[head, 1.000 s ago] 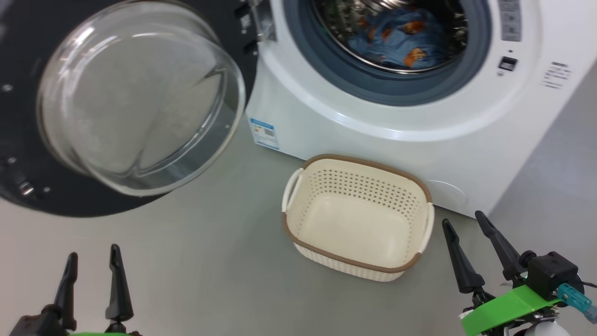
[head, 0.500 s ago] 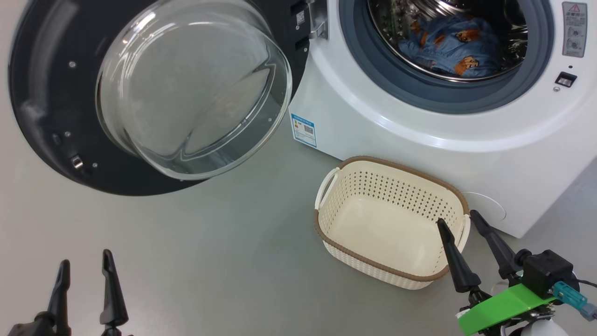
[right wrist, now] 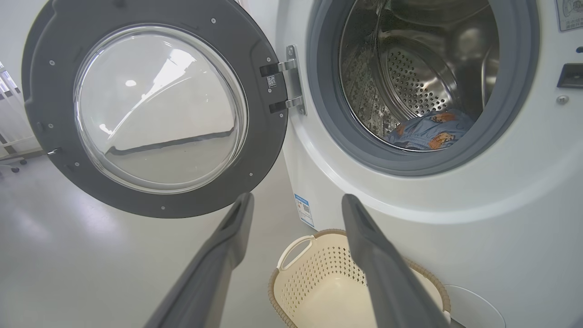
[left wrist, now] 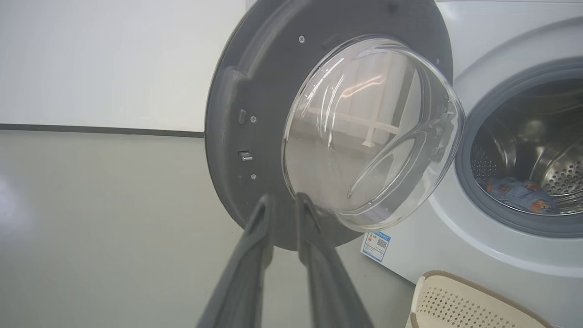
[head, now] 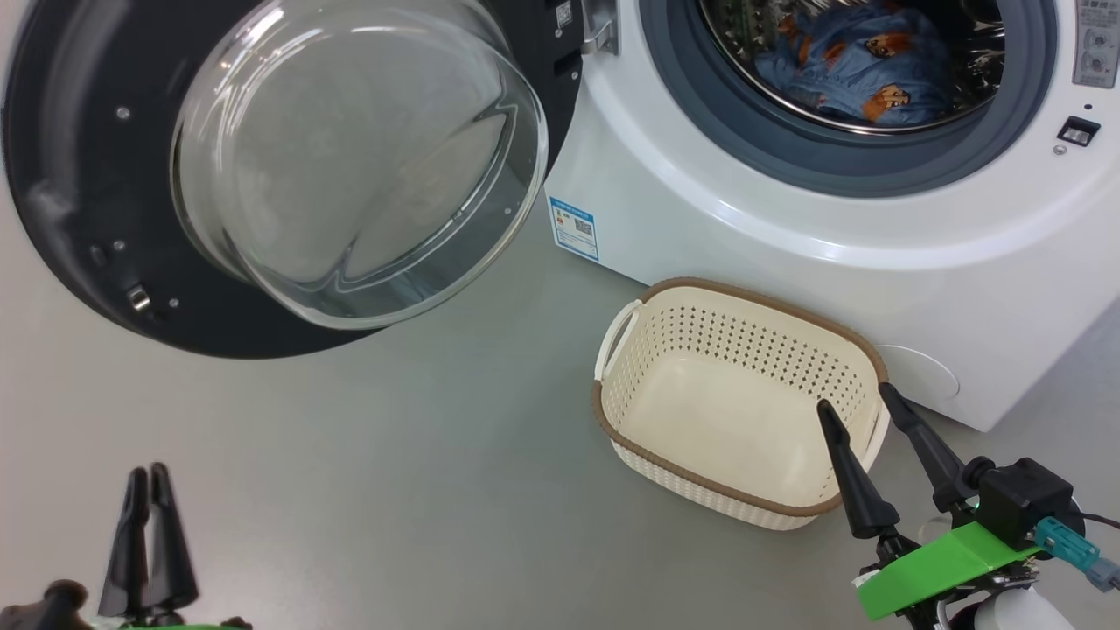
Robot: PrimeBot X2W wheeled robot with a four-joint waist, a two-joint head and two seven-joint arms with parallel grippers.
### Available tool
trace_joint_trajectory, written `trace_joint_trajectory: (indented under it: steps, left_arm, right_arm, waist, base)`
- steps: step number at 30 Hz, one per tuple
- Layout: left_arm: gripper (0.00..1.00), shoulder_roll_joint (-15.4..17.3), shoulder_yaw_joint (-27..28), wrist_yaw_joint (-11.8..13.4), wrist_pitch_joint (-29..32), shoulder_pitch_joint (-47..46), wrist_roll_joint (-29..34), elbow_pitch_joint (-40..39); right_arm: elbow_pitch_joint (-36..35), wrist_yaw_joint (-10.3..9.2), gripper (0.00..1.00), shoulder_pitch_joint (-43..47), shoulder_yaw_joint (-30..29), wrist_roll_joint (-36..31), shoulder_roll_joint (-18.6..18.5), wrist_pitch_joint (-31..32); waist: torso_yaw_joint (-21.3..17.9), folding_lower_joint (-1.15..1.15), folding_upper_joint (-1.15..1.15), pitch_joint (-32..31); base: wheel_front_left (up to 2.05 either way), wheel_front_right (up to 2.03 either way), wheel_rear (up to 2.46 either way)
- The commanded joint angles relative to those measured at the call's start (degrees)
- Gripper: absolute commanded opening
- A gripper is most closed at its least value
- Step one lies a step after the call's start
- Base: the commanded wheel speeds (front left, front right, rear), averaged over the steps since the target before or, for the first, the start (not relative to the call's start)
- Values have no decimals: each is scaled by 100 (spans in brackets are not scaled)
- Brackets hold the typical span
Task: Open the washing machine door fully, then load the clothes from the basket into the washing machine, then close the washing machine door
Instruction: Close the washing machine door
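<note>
The left gripper [head: 149, 477], fingers drawn nearly together on nothing, hangs low before the washing machine door [head: 70, 219], which is swung wide. Such narrow tips might skid off its glossy frame in a push. One blue garment [head: 857, 61] lies in the washing machine [head: 787, 262] and could snag the seal if it lies too far forward. The right gripper [head: 853, 398], fingers spread, hovers at the empty basket [head: 744, 341] and may knock it. Count: one door, one garment, one basket, two grippers.

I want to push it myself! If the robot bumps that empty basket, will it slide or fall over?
Probably slide: the basket is empty, perforated plastic, so likely light, and the floor looks smooth. Tipping seems unlikely, since it sits wide and low.
</note>
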Motion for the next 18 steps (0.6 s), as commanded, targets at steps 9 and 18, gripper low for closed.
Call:
trace_joint_trajectory:
  steps: [9,18]
  left_arm:
    - [0,309,758,-177,-37,-818,-380,-558]
    - [0,1660,1183,-199,-3,-2064,-2255,-263]
  right_arm:
    - [-170,25,100,-182,0,-23,-50,-46]
    - [-207,25,100,-314,-28,-58,-18,-46]
  waist:
    - [-209,0,0,214]
    - [-480,0,0,468]
  base:
    - [0,0,0]
    - [0,0,0]
